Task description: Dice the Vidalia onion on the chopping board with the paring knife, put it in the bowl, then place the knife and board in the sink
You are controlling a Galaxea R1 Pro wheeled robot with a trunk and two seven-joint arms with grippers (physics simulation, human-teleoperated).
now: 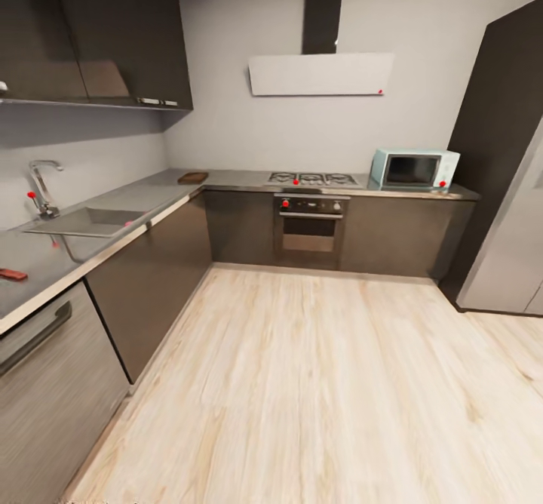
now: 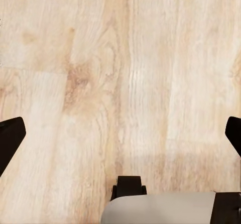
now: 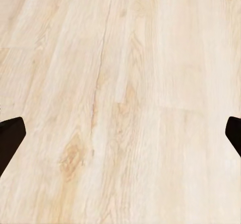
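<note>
The sink (image 1: 89,222) is set in the grey countertop (image 1: 162,191) along the left wall, with its chrome tap (image 1: 42,185) behind it. Inside the basin I cannot make out the Vidalia onion. The brown chopping board (image 1: 193,178) lies far off in the counter's corner. A small reddish object (image 1: 11,274) lies on the counter at the picture's left edge; it may be the paring knife, too small to tell. The bowl is out of view. My left gripper (image 2: 120,138) and right gripper (image 3: 120,138) both hang open over the wooden floor, holding nothing.
Dark cabinets and a dishwasher front (image 1: 53,383) line the left side. A hob (image 1: 313,179), oven (image 1: 309,228) and pale blue microwave (image 1: 413,170) stand along the back wall, a tall fridge (image 1: 505,247) on the right. The light wood floor (image 1: 317,383) stretches wide between them.
</note>
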